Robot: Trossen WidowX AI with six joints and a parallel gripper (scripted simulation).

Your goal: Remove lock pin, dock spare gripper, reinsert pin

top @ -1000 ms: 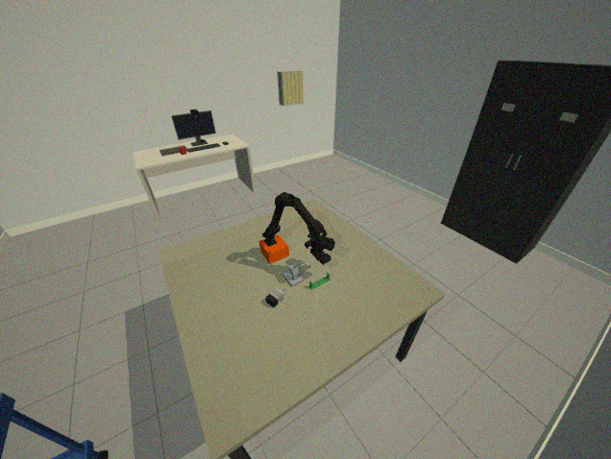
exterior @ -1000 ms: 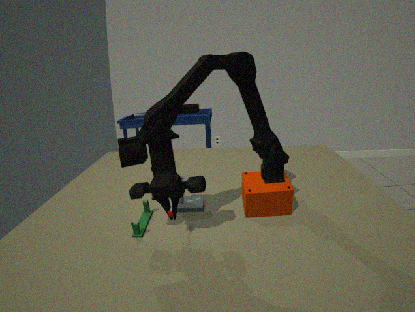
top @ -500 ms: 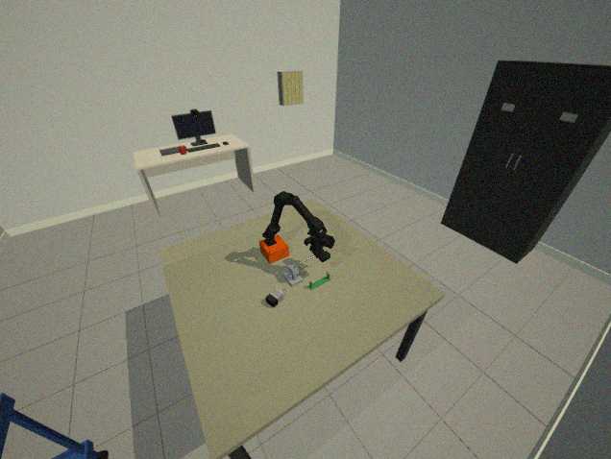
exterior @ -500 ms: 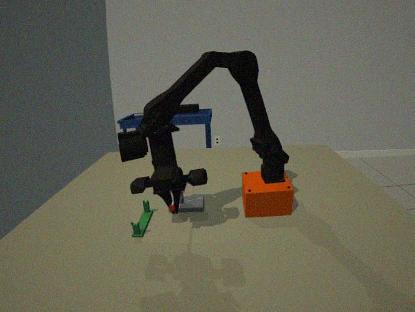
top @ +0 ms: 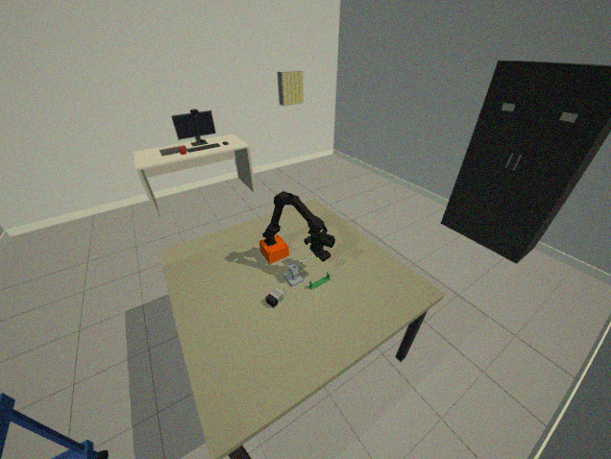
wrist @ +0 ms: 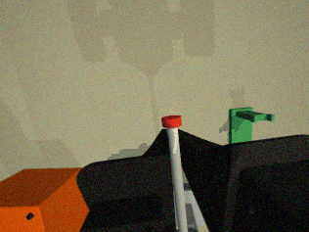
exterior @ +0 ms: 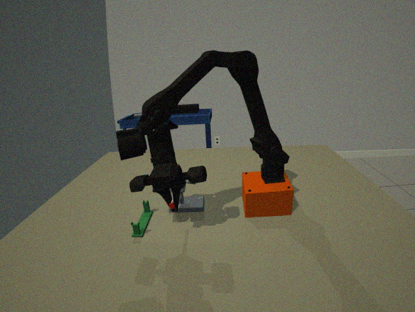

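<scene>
Fingers (top: 322,256) (exterior: 173,208): closed on the lock pin (top: 306,258) (exterior: 171,205) (wrist: 175,165); tips low over the counter (top: 296,340) (exterior: 234,284) (wrist: 254,53), pointing down.
Lock pin: pale, slender shaft with a red head. Wrist view shows the shaft running between the fingers, the head just past their tips. Top view shows the shaft reaching out from the fingers towards the mount (top: 295,280) (exterior: 194,203), roughly level.
Mount: grey, flat base with an upright part, near the fingers on the orange block's side; base flat on the counter. In the exterior view the fingers partly cover it.
Socket: too small to make out in detail. Top view suggests a gap between pin tip and upright part; contact cannot be ruled out.
Spare gripper (top: 274,298): dark at one end, light grey at the other; on the counter, apart from the mount and on its far side from the fingers. Undocked.
Green stand (top: 320,281) (exterior: 143,222) (wrist: 241,128): narrow strip with a raised post at each end; near the fingers, apart from them, standing on the counter.
Orange block (top: 274,250) (exterior: 267,202) (wrist: 24,192): under the arm's foot, well apart from the fingers, farther off than the mount.
Arm (top: 296,203) (exterior: 246,66): arched high from the block, forearm sloping down to the fingers.
</scene>
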